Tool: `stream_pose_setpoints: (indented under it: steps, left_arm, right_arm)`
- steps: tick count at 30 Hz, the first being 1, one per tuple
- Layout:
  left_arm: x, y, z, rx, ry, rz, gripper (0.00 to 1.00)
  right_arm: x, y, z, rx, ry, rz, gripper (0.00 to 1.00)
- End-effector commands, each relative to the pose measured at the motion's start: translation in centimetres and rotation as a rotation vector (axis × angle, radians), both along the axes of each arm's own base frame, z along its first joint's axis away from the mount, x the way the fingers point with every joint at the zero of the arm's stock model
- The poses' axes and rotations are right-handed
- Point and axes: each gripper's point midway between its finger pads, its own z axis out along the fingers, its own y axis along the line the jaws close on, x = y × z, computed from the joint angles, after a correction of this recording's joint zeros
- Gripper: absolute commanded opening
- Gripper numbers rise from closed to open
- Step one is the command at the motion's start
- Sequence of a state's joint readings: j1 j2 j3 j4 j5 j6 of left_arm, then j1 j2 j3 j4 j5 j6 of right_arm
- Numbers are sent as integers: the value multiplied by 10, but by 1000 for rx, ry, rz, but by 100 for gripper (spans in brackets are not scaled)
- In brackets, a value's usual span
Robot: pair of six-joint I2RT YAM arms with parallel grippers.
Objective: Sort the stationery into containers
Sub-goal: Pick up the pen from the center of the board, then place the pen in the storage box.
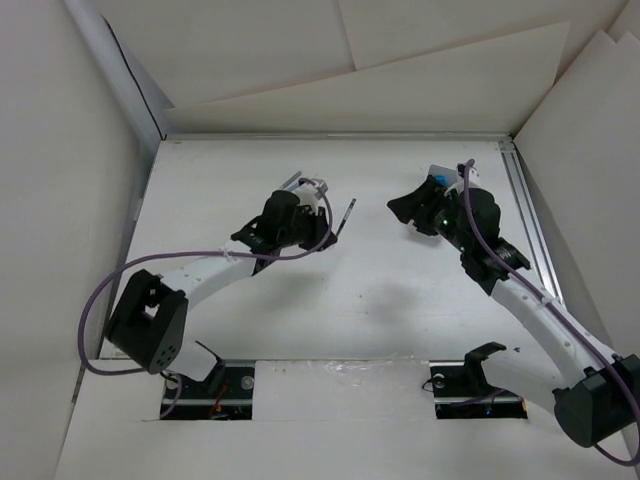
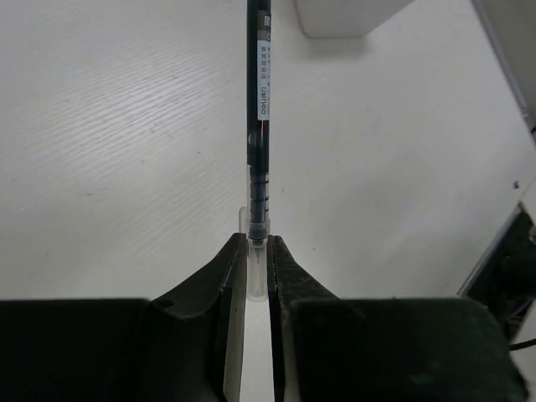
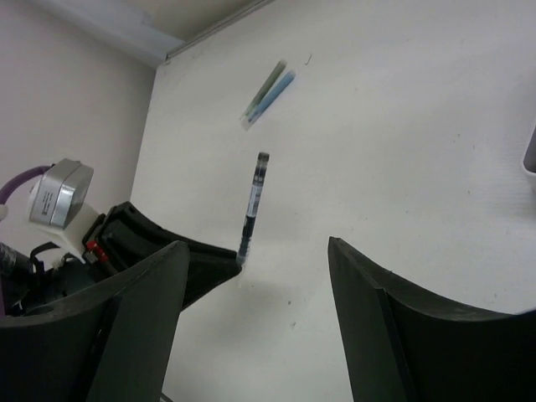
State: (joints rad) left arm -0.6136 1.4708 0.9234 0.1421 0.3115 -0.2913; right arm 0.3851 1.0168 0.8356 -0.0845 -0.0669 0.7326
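Our left gripper (image 2: pixel 255 251) is pinched tight on the clear tail of a thin pen (image 2: pixel 258 109), which sticks straight out ahead towards the pale box (image 2: pixel 343 17). Our right gripper (image 3: pixel 258 247) stands wide apart and holds nothing. We judge the pen's far tip should go over a compartment, tilt down, and be released only once inside, since a grip this near the end may let it swing. 2 more pens (image 3: pixel 268 94) lie together farther off.

Items counted: two hands, left hand (image 2: pixel 258 251) and right hand (image 3: pixel 256 251); one black pen (image 2: pixel 258 126); two thin blue-green pens (image 3: pixel 266 94); one pale box (image 2: pixel 343 17); one white table (image 2: pixel 126 167).
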Motion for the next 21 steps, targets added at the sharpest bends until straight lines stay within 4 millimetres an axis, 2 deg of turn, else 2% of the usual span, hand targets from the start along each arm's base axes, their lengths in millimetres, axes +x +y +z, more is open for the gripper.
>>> stream_pose_setpoints:
  steps: [1, 2, 4, 5, 6, 7, 10, 13, 15, 17, 20, 21]
  left_arm:
    - [-16, -22, 62, -271, -124, -96, 3]
    - [-23, -18, 61, -282, -126, -93, 3]
    - [-30, -18, 59, -295, -130, -120, 5]
    - [-34, -19, 65, -315, -147, -144, 5]
    - [-39, -19, 58, -326, -122, -153, 5]
    - [-42, -20, 58, -334, -126, -166, 5]
    - [-51, -19, 61, -384, -145, -190, 5]
    - [-56, -20, 60, -401, -138, -207, 6]
    - [-60, -22, 60, -413, -142, -240, 6]
    - [-63, -24, 59, -426, -136, -255, 6]
    - [-66, -24, 57, -434, -127, -263, 6]
    - [-66, -24, 57, -434, -127, -263, 6]
  right_arm:
    - [1, 11, 32, 3, -81, 84, 74]
    - [-7, 24, 27, 14, -60, 163, 74]
    - [-7, 44, 23, -4, -58, 259, 74]
    - [-9, 53, 20, -3, -45, 289, 74]
    - [-12, 64, 18, -18, -47, 326, 74]
    - [-9, 68, 6, -33, -20, 320, 74]
    - [-4, 70, -4, -62, -5, 296, 74]
    - [-2, 69, -4, -58, -1, 283, 74]
    - [-5, 75, 0, -48, -16, 306, 71]
    - [-7, 86, -10, -59, -3, 344, 65]
    - [-1, 87, -11, -64, -4, 330, 60]
    - [2, 86, -16, -72, 6, 319, 55]
